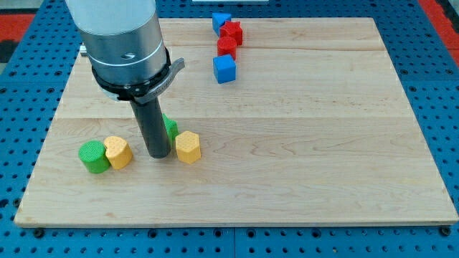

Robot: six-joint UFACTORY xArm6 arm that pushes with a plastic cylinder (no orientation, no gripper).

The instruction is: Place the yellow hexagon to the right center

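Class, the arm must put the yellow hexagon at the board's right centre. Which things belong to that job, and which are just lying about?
Job:
yellow hexagon
my tip, just left of it
wooden board

Lying about:
yellow block
green cylinder
green block, partly hidden
two red blocks
two blue blocks

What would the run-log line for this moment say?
tip just left of yellow hexagon | green block partly hidden behind rod | hexagon in board's lower left, not right center

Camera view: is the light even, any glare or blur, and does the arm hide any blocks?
Camera view: even, soft light, short shadows, no glare on the pale wooden board, sharp focus; the dark rod hides most of a green block; my tip sits left of the yellow hexagonal block.
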